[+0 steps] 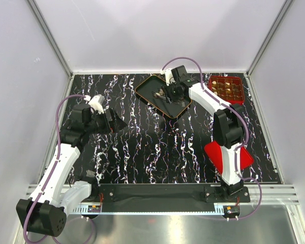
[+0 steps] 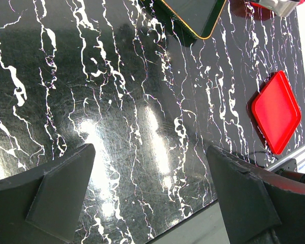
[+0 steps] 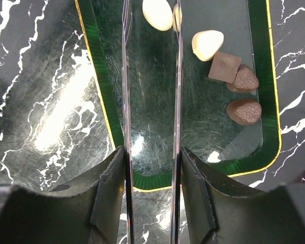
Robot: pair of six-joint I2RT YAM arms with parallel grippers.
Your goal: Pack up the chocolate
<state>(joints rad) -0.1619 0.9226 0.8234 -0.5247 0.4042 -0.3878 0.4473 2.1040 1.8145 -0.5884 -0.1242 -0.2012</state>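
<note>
I am holding my right gripper (image 3: 151,35) about half open. Its two thin clear blades (image 3: 125,101) are standing parallel and gripping nothing. It is hovering over one end of the black tray (image 3: 267,101). A cream-white oval (image 3: 157,12) is lying in the gap between the blades at the top edge of my wrist view, nearer the right blade. My left gripper (image 2: 150,198) is hanging fully spread and empty over the marbled table (image 2: 117,101), well apart from the work.

The chocolate (image 3: 207,44) is lying loose on the tray, and more brown pieces are showing in the cells of the red box (image 1: 225,89) at the far right corner.

The risk I am weighing is that the oval is smooth and rounded, so an off-centre squeeze could squirt it across the glossy tray. A second white piece (image 3: 176,15) is sitting right at the right blade, and closing could nudge or trap it. The blades look thin and may flex.

On the tray I am counting six pieces:
- three cream-white, one of them half hidden by the blade
- one light brown square (image 3: 224,67)
- two brown ridged pieces (image 3: 244,111), the upper one touching the square

More may be lying beyond the frame. The pieces in the box are too small to count. There is one tray, one box, one red lid (image 2: 276,112) and two grippers.
</note>
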